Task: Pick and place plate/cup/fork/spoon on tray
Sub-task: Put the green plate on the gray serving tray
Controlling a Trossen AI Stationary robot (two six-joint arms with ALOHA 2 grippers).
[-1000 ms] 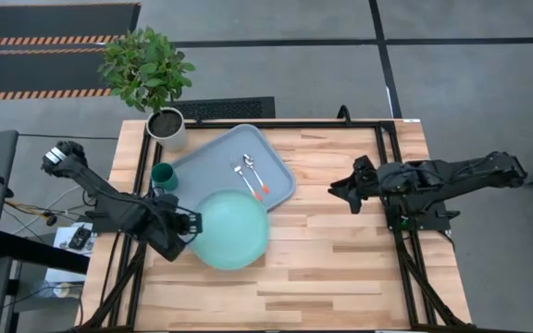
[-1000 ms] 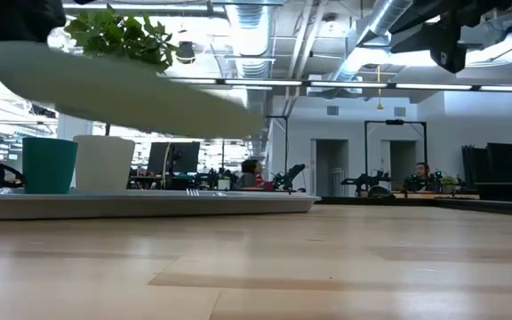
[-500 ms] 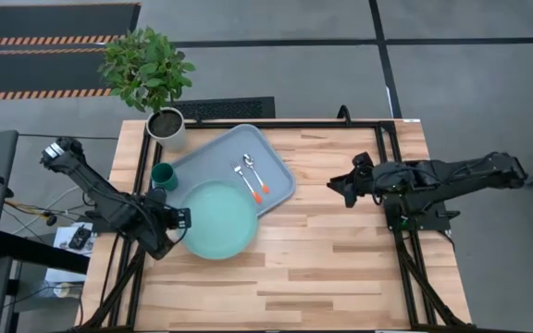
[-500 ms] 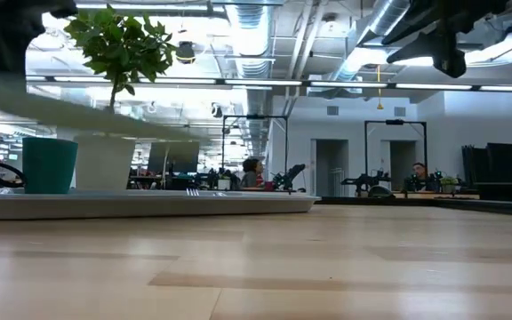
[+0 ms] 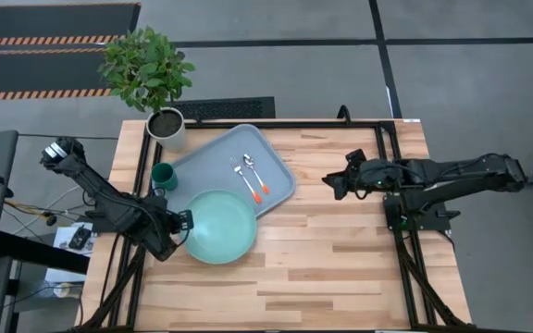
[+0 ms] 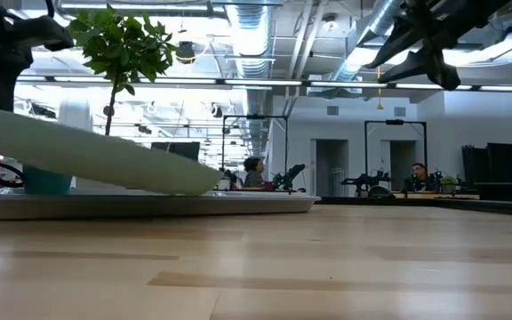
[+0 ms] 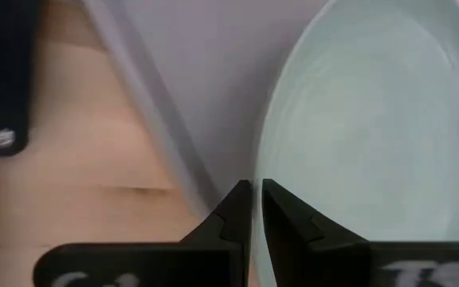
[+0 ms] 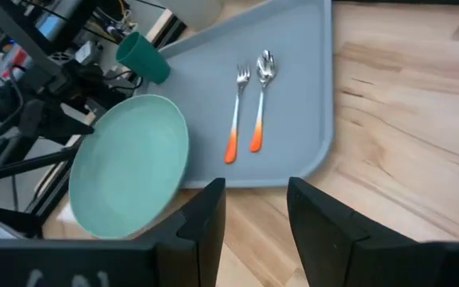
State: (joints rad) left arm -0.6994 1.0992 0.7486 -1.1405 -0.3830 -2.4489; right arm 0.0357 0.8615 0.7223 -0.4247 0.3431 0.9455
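Plate (image 5: 218,226) is gripped at its rim by the left gripper (image 5: 182,222), whose fingers (image 7: 237,215) are closed on the edge; it is held tilted, overlapping the near corner of the tray (image 5: 206,165). Fork (image 5: 245,179) and spoon (image 5: 255,175) lie side by side on the tray, with the cup (image 5: 164,176) at its left edge. The right gripper (image 5: 333,183) is held above the counter (image 5: 340,250), fingers (image 8: 205,219) apart and empty.

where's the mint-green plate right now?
In the high view the round mint-green plate is on the table's left side, held at its rim by the left tool, tilted, overlapping the near corner of the pale grey-blue tray, near the dark teal cup.
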